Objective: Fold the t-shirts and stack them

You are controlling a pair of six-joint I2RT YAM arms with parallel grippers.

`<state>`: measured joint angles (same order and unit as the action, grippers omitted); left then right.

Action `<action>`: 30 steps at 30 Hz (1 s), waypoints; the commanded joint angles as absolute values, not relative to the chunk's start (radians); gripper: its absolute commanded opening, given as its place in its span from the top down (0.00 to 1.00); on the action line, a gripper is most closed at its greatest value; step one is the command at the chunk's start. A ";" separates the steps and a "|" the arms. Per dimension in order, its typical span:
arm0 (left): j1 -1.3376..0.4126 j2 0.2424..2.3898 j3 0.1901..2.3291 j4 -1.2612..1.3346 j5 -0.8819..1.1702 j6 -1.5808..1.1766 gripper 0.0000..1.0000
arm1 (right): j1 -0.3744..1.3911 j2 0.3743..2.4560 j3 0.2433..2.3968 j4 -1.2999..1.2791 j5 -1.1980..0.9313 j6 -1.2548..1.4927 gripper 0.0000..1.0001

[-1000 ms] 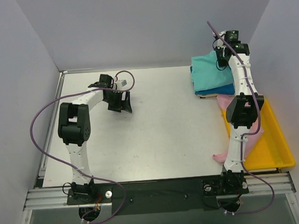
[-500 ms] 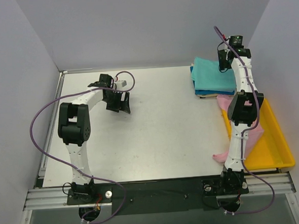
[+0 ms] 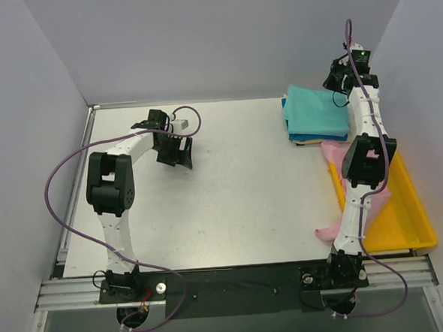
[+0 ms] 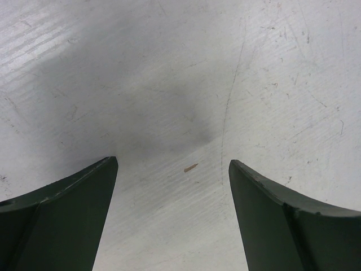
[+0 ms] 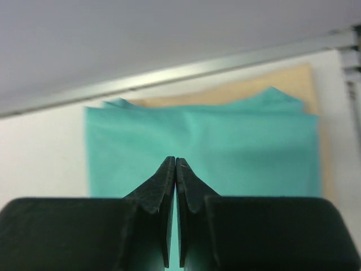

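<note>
A folded teal-green t-shirt (image 3: 314,113) tops a stack at the table's back right, with the deep blue one (image 3: 310,137) showing under its front edge. In the right wrist view the teal shirt (image 5: 225,147) lies over a cream one (image 5: 282,82). A rumpled pink t-shirt (image 3: 330,153) hangs from the yellow tray toward the table front. My right gripper (image 3: 336,76) is shut and empty, raised above the stack's back right corner; it also shows in the right wrist view (image 5: 175,162). My left gripper (image 3: 180,159) is open and empty over bare table, as its wrist view shows (image 4: 172,164).
A yellow plastic tray (image 3: 409,226) sits at the right edge beside the right arm. White walls close in the table at back and sides. A small brown fleck (image 4: 190,167) lies on the table between the left fingers.
My right gripper has moved back and to the right, away from the teal shirt, which now lies flat on the stack. The left arm has not moved.
</note>
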<state>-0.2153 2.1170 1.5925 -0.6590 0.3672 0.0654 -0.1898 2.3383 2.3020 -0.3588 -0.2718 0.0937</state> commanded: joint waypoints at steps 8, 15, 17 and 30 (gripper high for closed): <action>-0.212 2.080 1.603 -0.660 0.350 0.089 0.09 | -0.084 2.566 2.434 0.052 -0.428 0.665 1.00; -0.199 2.091 1.611 -0.666 0.347 0.092 0.09 | -0.043 2.609 2.401 0.055 -0.400 0.726 1.00; -0.201 2.089 1.609 -0.666 0.347 0.094 0.09 | -0.035 2.609 2.391 0.061 -0.405 0.732 1.00; -0.199 2.028 1.595 -0.666 0.356 0.106 0.09 | -0.051 2.346 2.350 0.051 -0.509 0.611 0.84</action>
<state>-0.2073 2.1117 1.5917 -0.6594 0.3584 0.0864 -0.0456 2.5988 2.3642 0.0154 -0.4133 0.6933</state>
